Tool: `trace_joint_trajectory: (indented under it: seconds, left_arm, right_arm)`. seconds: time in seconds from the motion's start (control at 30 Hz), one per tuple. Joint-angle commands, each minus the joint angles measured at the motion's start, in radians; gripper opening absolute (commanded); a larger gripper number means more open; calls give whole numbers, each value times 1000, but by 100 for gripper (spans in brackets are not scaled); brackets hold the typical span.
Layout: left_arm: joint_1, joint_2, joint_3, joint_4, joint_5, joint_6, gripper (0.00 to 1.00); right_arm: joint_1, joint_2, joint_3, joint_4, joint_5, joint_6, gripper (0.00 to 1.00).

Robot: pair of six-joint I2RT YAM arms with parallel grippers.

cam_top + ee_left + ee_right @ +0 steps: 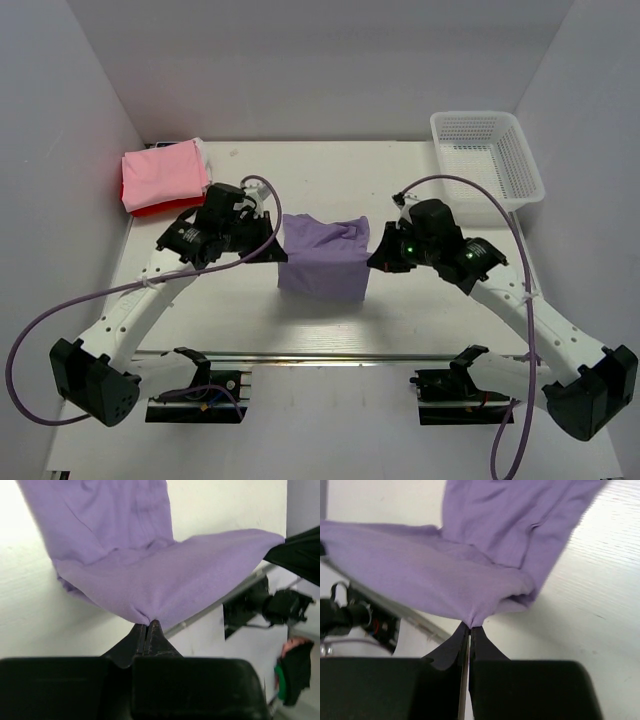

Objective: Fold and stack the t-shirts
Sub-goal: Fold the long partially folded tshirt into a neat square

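Observation:
The lavender-purple t-shirt (pixel 323 256) hangs lifted above the table centre, stretched between both grippers. My left gripper (pixel 277 254) is shut on its left edge; the left wrist view shows the purple cloth (pixel 165 575) pinched at the fingertips (pixel 148 626). My right gripper (pixel 371 258) is shut on its right edge; the right wrist view shows the cloth (pixel 445 575) bunched at the fingertips (pixel 470 626). The folded light pink t-shirt (pixel 165 172) lies on the red t-shirt (pixel 150 208) at the far left of the table.
A white plastic mesh basket (pixel 487 158) stands at the far right corner. Two black mounts (pixel 195 385) (pixel 465 385) sit at the near edge. White walls close in the table on three sides.

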Motion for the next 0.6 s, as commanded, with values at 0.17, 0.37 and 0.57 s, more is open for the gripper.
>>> trace_joint_trajectory:
  seconds: [0.17, 0.37, 0.57]
  left_arm:
    - [6, 91, 72, 107, -214, -50, 0]
    - [17, 133, 81, 222, -293, -61, 0]
    - [46, 238, 158, 234, -303, -40, 0]
  right_arm:
    - [-44, 96, 136, -62, 268, 69, 0]
    - [-74, 208, 202, -28, 345, 73, 0]
    - [-116, 315, 273, -16, 327, 60, 0]
